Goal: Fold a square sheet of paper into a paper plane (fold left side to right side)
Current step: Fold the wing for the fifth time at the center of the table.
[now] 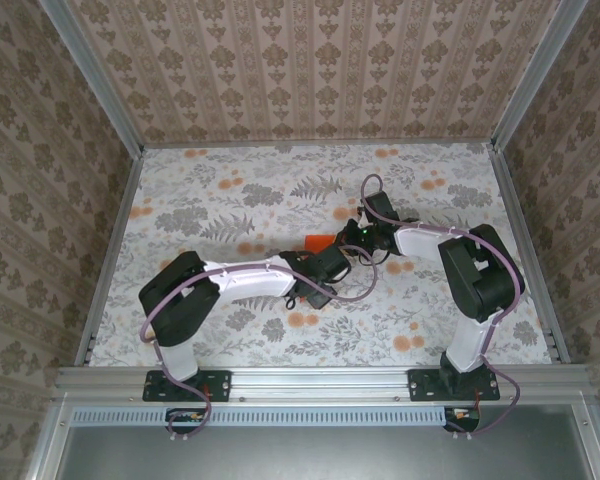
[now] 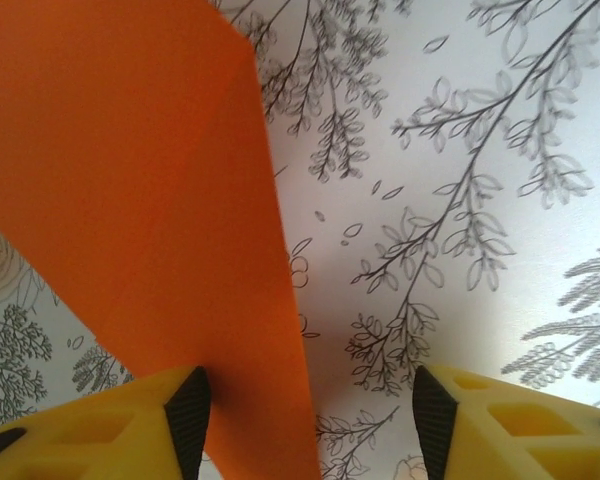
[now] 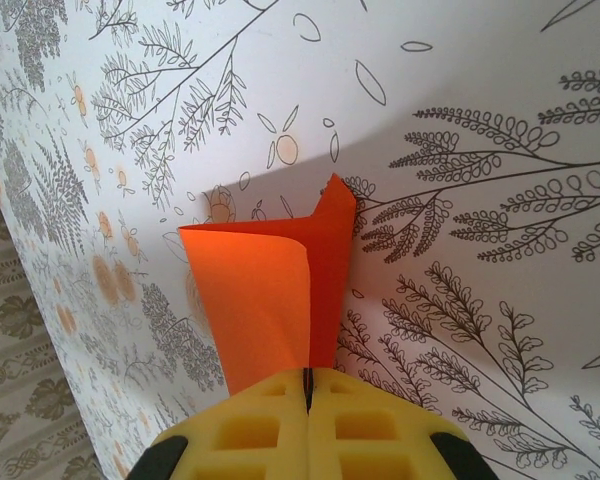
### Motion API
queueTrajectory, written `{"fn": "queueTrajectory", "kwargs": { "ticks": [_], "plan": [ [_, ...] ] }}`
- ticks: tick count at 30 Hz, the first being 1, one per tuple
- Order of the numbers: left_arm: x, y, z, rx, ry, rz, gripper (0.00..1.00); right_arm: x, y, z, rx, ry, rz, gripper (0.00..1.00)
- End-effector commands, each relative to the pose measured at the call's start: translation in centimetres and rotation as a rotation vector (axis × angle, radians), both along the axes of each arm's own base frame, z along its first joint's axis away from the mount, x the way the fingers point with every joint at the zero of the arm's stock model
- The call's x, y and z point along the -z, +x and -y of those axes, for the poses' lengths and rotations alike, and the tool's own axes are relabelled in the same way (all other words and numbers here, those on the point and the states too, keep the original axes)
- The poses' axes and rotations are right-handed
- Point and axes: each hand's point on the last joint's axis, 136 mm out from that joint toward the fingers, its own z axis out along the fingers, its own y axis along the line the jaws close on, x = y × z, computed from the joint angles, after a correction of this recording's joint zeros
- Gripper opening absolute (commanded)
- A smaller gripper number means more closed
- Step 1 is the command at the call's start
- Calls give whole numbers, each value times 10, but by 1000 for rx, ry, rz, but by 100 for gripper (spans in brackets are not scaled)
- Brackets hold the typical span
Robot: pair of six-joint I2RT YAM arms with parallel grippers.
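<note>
The square sheet of paper is bright orange and lies folded into a pointed shape at the middle of the table, between the two arms. My right gripper is shut on the sheet's right edge. One flap curls over to the right, and a pointed tip sticks up beyond it. In the left wrist view the sheet is a long orange wedge running down between the jaws of my left gripper, close to the left fingertip. That gripper stands open, with the right fingertip well clear of the paper. In the top view the left gripper and right gripper nearly meet.
A white tablecloth printed with grey ferns and pale orange flowers covers the table. Patterned walls enclose it at the back and both sides. A metal rail runs along the near edge by the arm bases.
</note>
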Motion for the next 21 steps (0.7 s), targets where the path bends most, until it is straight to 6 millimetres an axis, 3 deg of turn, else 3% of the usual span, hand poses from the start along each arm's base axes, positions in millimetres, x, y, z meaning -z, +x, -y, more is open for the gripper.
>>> {"fn": "queueTrajectory", "kwargs": {
  "ticks": [1,10,21],
  "plan": [
    [-5,7,-2,-5,39,37,54,6,-1,-2,-2,-18,-30,0],
    [-2,7,-2,-12,41,39,30,8,-2,-2,-14,-30,-36,0],
    [-3,5,4,-28,-39,-11,12,2,-1,-2,-39,-37,-10,1]
  ]
}}
